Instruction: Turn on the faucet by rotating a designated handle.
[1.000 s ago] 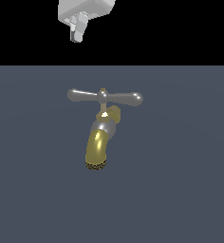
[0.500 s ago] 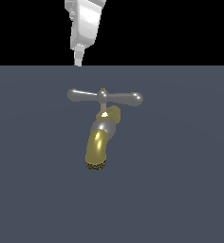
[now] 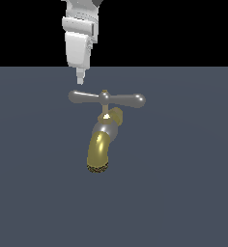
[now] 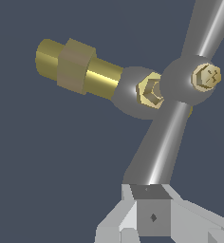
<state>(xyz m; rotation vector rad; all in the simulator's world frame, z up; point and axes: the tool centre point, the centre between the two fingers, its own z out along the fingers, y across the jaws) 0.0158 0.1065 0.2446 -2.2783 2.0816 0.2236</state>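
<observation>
The faucet (image 3: 99, 149) stands on a dark grey floor, its brass-gold spout curving down toward the camera in the exterior view. Across its top lies the grey crossbar handle (image 3: 130, 100), with two tapered arms joined at a small hub. My white gripper (image 3: 80, 80) hangs just above the end of the arm on the exterior view's left, a small gap away from it. Its fingers are pressed together and hold nothing. In the wrist view the handle (image 4: 167, 140) runs from the hub down to my gripper (image 4: 152, 216), which covers the arm's end. A gold nut (image 4: 76, 64) sits on the faucet's body.
The dark grey floor (image 3: 183, 193) spreads around the faucet. Black background fills the exterior view above the floor's far edge. Nothing else stands nearby.
My gripper has come down from the top of the exterior view and turned, so its narrow tip now hangs close over the handle's left arm. The faucet has not moved.
</observation>
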